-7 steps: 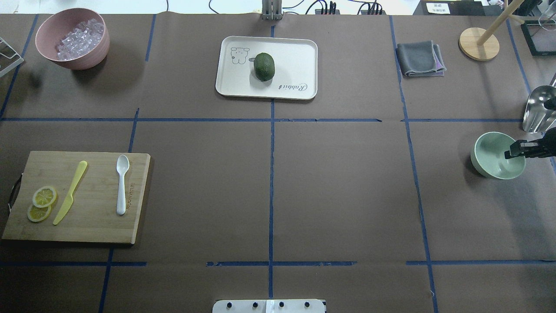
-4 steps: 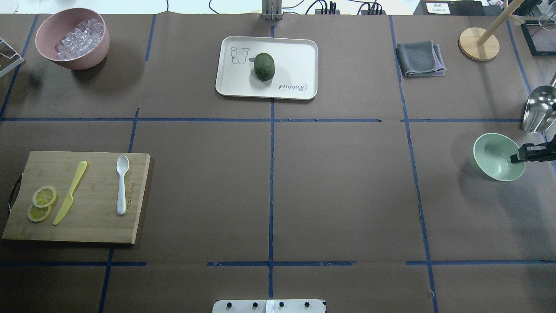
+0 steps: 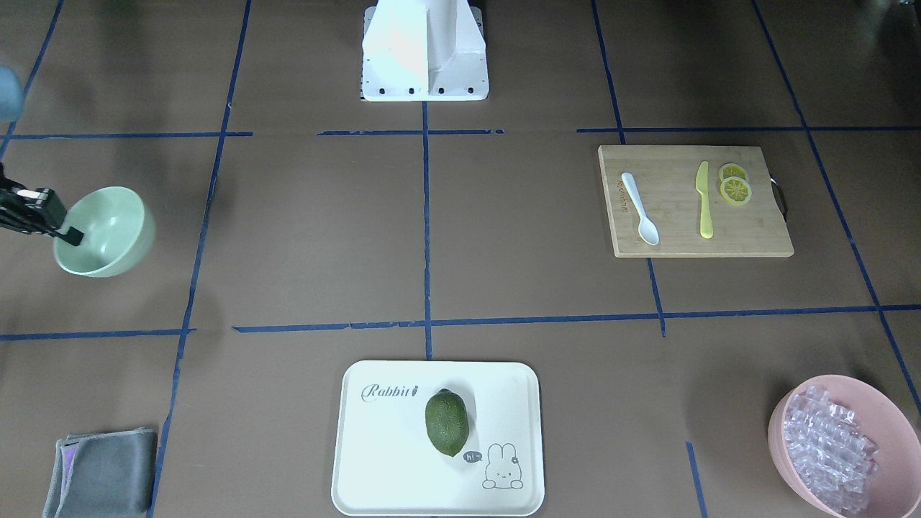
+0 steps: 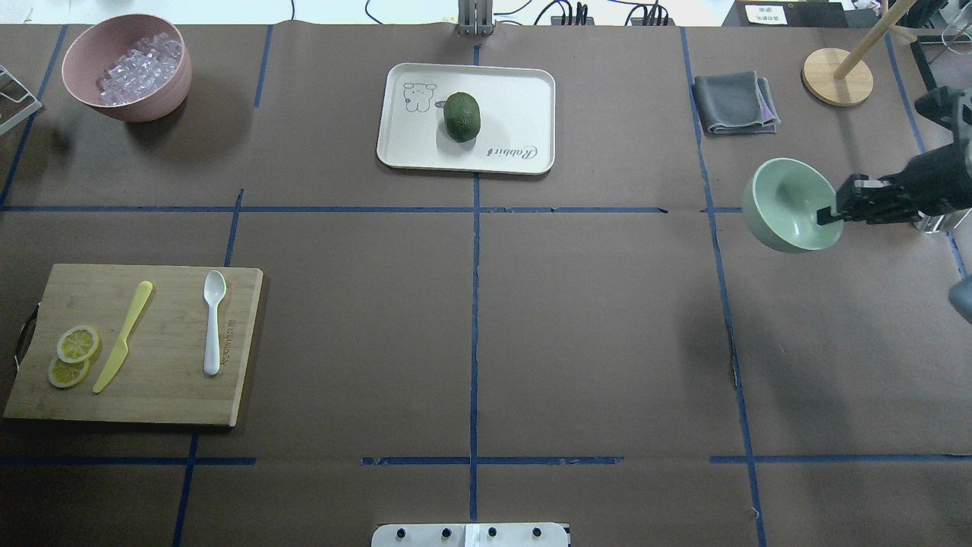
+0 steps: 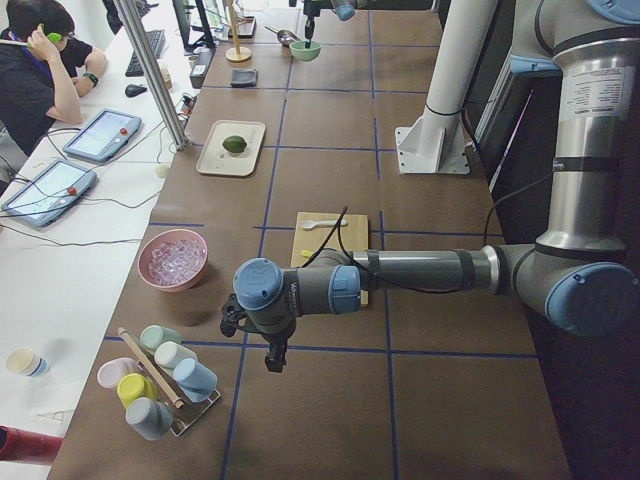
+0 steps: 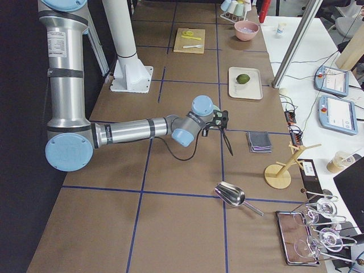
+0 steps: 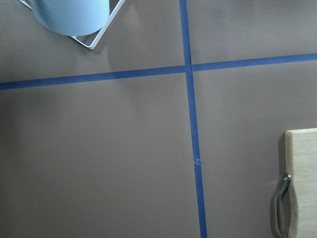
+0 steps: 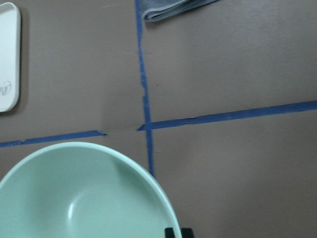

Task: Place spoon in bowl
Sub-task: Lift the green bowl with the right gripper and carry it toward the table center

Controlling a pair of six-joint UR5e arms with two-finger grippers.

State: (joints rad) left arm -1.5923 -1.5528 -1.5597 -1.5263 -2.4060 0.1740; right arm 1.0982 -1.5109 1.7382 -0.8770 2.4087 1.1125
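Note:
The white spoon [image 4: 213,323] lies on the wooden cutting board [image 4: 167,387] at the near left, scoop pointing away from the robot; it also shows in the front view [image 3: 639,208]. The mint-green bowl [image 4: 786,201] hangs tilted above the table at the right, held by its rim. My right gripper [image 4: 829,213] is shut on that rim, one finger inside the bowl [image 3: 108,226]. The right wrist view shows the bowl [image 8: 74,198] from above, empty. My left gripper [image 5: 275,355] shows only in the exterior left view, left of the board; it is open.
A yellow knife [image 4: 121,338] and lemon slices [image 4: 74,355] lie on the board. A pink bowl of ice [image 4: 125,68] stands far left, a tray [image 4: 516,99] with a lime [image 4: 462,116] far centre, a grey cloth [image 4: 735,102] and wooden stand [image 4: 837,76] far right. A metal scoop [image 6: 230,194] lies at the right end.
My right gripper has lifted the mint-green bowl off the table and carried it away from the robot and toward the table's middle. The spoon and board have not moved.

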